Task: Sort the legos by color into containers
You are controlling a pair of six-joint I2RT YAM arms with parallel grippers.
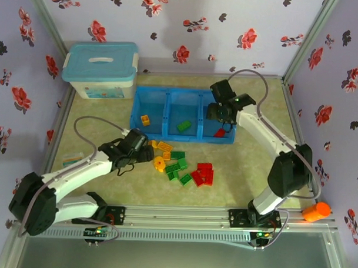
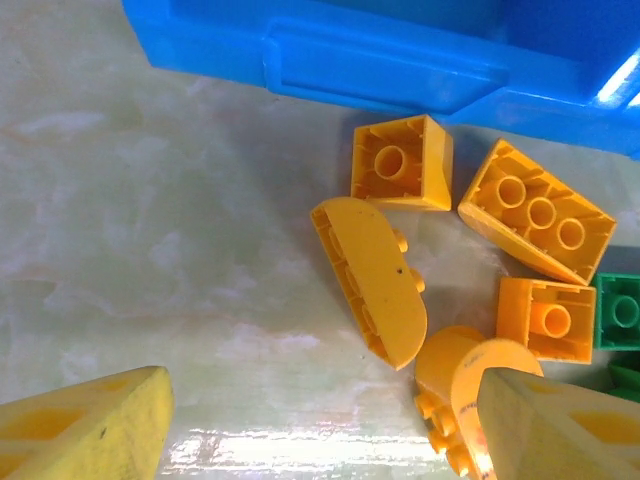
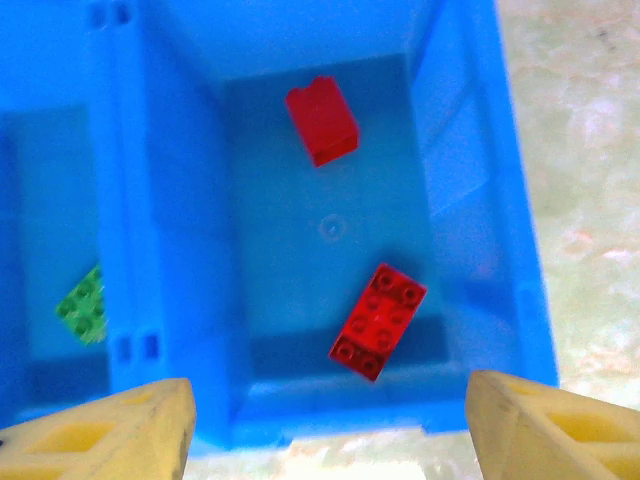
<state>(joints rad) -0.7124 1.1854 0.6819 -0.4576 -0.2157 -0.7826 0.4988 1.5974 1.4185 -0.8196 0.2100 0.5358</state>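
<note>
Two claws: both spread wide, nothing pinched in either.
Left claw (image 2: 320, 410): low over the table. The orange-yellow legos (image 2: 370, 280) lie just ahead of it, mostly toward the finger at the wrist picture's right. A rounded brick (image 2: 455, 370) sits partly under that fingertip (touching or not, I cannot tell).
Right claw (image 3: 325, 420): hangs above the right compartment of the tray (image 3: 180, 250). Two red bricks (image 3: 378, 322) lie on the compartment floor below it, well apart from each other.
Other compartments: a green brick (image 1: 184, 126) in the middle one, a yellow brick (image 1: 145, 120) in the left one.
Loose pile (image 1: 181, 166): on the table just in front of the tray (yellow at the left, green in the middle, red at the right).
Surface: a pale, mottled green tabletop (image 1: 97, 116).
Room: lilac walls (image 1: 229, 53) printed with red and dark flowers.
Around: a white storage box (image 1: 100, 69) with a pale-blue lid at the tray's far left, and an orange object (image 1: 315, 211) off the table's right edge.
In the way: the tray's near wall stands close behind the yellow bricks.
</note>
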